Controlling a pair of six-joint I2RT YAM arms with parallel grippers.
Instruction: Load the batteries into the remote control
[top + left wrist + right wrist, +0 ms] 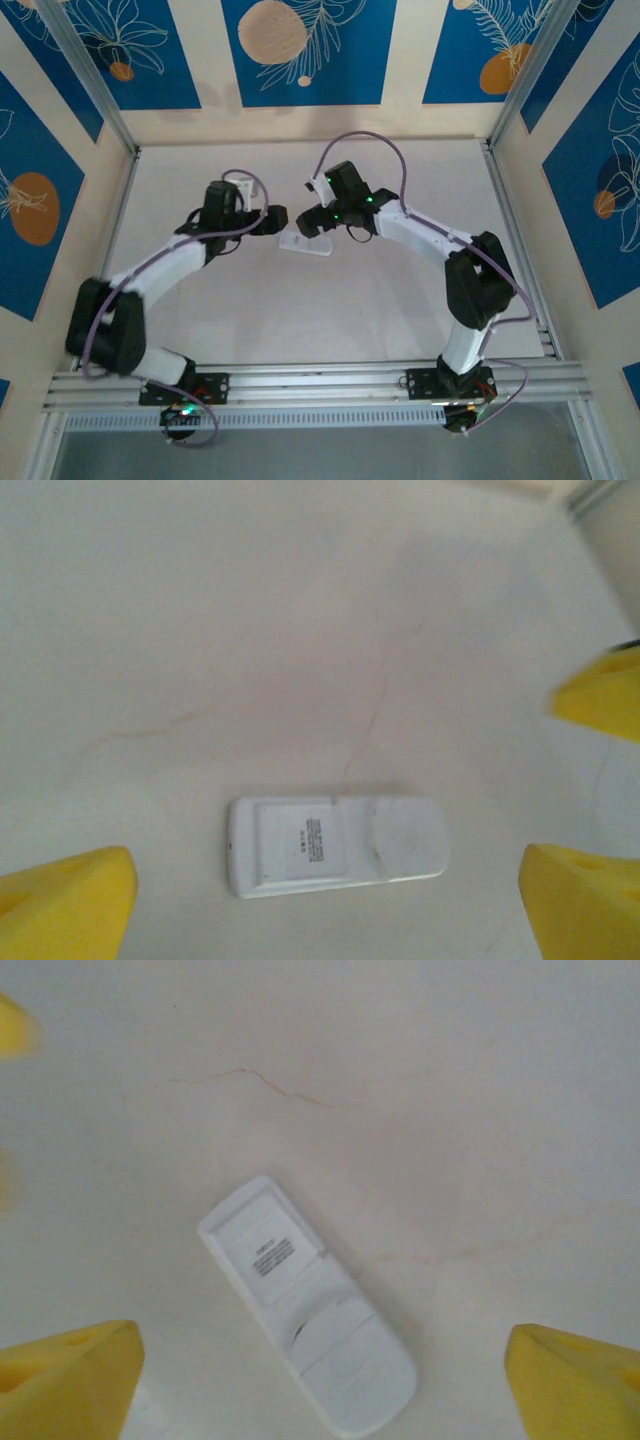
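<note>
White remote control [305,1305] lies back-up btw left end effector [320,920] & right end effector [320,1390], both released: pin label end, slide cover [345,1360] off.

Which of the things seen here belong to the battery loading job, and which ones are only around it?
For the job:
- remote control, lying back up on the table
- left gripper, open over it
- right gripper, open over it

Only around:
- the table itself, with thin cracks
- blue patterned walls
- aluminium rail at the near edge
</note>
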